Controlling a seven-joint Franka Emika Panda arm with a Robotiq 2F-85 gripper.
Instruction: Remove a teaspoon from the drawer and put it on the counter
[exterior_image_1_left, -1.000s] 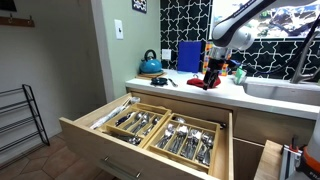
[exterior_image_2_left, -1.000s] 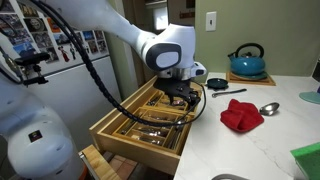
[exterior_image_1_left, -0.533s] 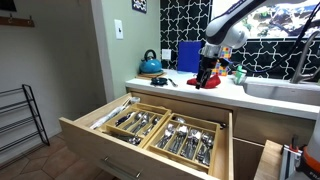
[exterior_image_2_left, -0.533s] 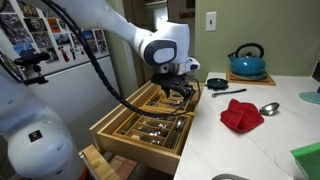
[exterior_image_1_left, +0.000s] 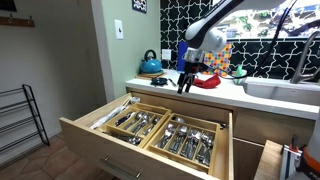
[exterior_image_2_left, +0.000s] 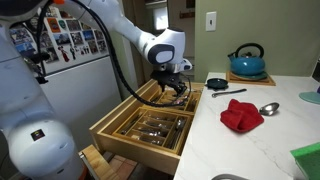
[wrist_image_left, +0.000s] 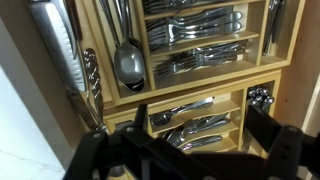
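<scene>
As it stands open, the drawer (exterior_image_1_left: 100, 146) holds cutlery (exterior_image_1_left: 186, 138).

blue kettle (exterior_image_2_left: 246, 62) sitting at 2 o'clock in frame | red cloth (exterior_image_2_left: 240, 116) crumpled at 6 o'clock from it | light switch (exterior_image_2_left: 211, 20) at 11 o'clock from kettle | photo-covered fridge (exterior_image_2_left: 75, 70) over at 9

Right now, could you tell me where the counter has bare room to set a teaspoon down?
The widest bare patch of counter lies in front of the red cloth, bordered by the drawer-side edge and the green item. A narrower strip runs beside the cloth along that edge. It is crowded behind the cloth, around the black pan, spoon and blue kettle.
</scene>
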